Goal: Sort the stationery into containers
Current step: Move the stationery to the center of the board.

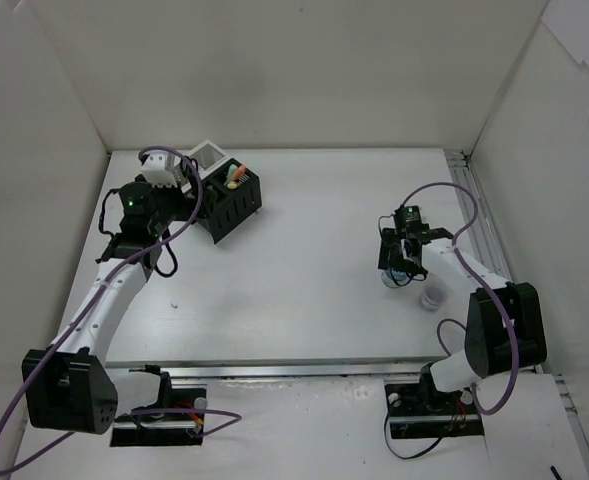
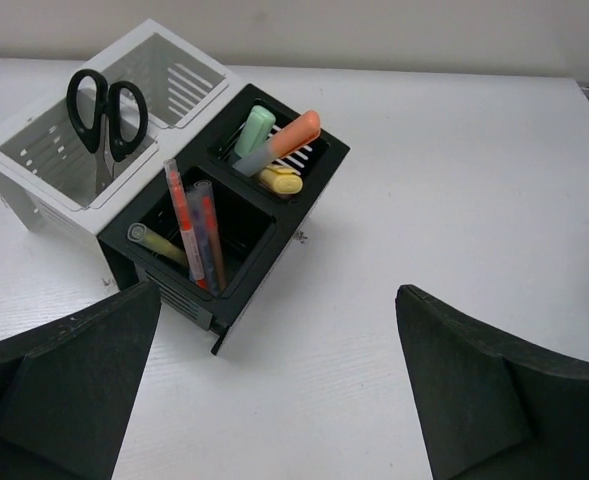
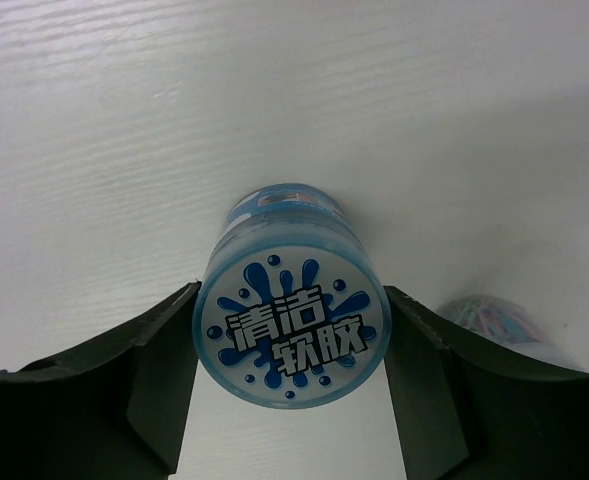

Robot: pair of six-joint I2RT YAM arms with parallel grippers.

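Well to the right of the mesh organizer [image 1: 236, 210], the right gripper [image 3: 292, 300] is clamped on a blue-lidded jar [image 3: 292, 335] standing on the table [image 1: 304, 300]. Just in front of the organizer, the left gripper [image 2: 279, 300] hovers with its jaws spread wide, holding nothing. Scissors [image 2: 105, 130] stand in one white cup of the organizer, pens [image 2: 196, 235] in the black cup beside it, and highlighters [image 2: 289, 140] in the other black cup.

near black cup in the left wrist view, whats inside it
In the near black cup: a bunch of slim pens, orange and purplish, leaning together, and a yellow highlighter lying slanted beside them. Their lower ends and the floor are hidden behind its front wall.
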